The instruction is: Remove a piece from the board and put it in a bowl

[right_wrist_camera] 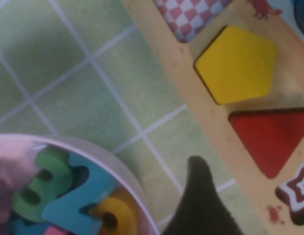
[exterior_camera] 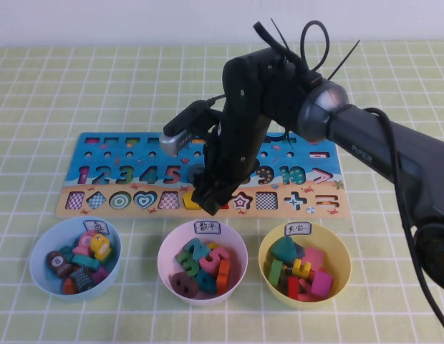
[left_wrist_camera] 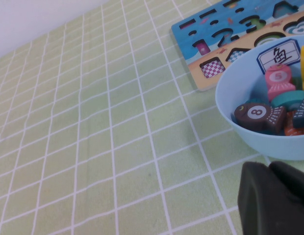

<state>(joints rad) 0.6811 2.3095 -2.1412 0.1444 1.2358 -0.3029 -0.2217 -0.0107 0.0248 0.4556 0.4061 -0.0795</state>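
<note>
Nearest the robot, three bowls are sitting in a row: blue bowl [exterior_camera: 41, 276] w/ left gripper [left_wrist_camera: 274, 200] low beside it, fingers closed; pink bowl [exterior_camera: 168, 252] mid; yellow bowl [exterior_camera: 271, 254] on right. Beyond them, right gripper [exterior_camera: 210, 201] is hanging just over the board [exterior_camera: 71, 204], sandy strip, fingers' gap can't be told, gripping nothing visible. Red triangle [right_wrist_camera: 272, 134] is lying in its slot beside the yellow pentagon [right_wrist_camera: 236, 62].

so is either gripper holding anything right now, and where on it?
Nothing held. The red triangle sits in its slot on the board, right gripper above it. The left gripper hangs beside the blue bowl, gripping nothing visible.
</note>
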